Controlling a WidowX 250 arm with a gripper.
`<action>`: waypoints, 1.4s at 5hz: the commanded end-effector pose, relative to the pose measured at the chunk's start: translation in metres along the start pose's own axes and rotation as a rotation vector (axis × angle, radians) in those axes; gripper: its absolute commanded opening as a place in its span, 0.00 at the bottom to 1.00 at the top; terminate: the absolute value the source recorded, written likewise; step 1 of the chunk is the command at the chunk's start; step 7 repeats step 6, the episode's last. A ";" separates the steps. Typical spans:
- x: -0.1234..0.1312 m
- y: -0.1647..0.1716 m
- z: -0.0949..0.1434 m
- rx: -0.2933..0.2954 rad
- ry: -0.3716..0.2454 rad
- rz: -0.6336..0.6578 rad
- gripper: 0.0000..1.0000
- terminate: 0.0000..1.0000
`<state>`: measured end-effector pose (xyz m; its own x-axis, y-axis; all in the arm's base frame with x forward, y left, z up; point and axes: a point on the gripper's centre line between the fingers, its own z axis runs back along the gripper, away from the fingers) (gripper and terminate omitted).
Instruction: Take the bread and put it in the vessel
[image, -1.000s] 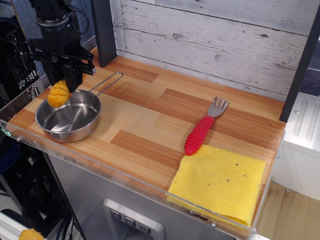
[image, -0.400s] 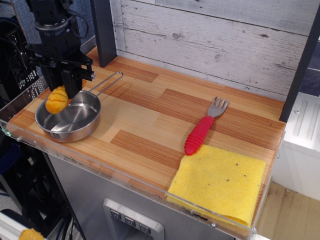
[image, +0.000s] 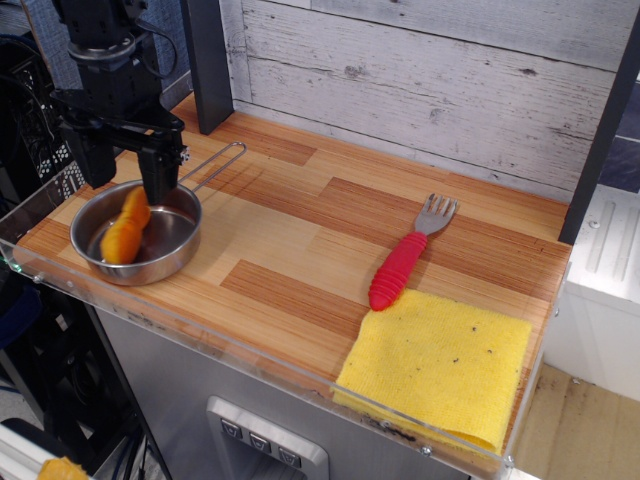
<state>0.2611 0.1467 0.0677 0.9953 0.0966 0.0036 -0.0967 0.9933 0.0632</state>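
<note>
The orange-yellow bread (image: 125, 230) lies inside the shiny steel vessel (image: 170, 258) at the left end of the wooden counter, leaning toward the pan's left side. The vessel's wire loop handle (image: 215, 163) points back and right. My gripper (image: 125, 172) hangs just above the vessel's far rim with its two black fingers spread apart. It is open and holds nothing. The bread sits below and between the fingers, free of them.
A fork with a red handle (image: 405, 262) lies at centre right. A flat yellow cloth (image: 440, 365) covers the front right corner. A clear plastic lip runs along the counter's front edge. A dark post (image: 208, 60) stands behind the vessel.
The gripper's fingers have spread open and let go of the bread. The bread has dropped from between the fingers into the vessel.
</note>
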 end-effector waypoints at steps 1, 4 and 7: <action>0.000 -0.003 0.045 -0.003 -0.099 -0.016 1.00 0.00; -0.006 -0.049 0.097 -0.026 -0.063 -0.196 1.00 0.00; -0.006 -0.049 0.097 -0.026 -0.063 -0.196 1.00 1.00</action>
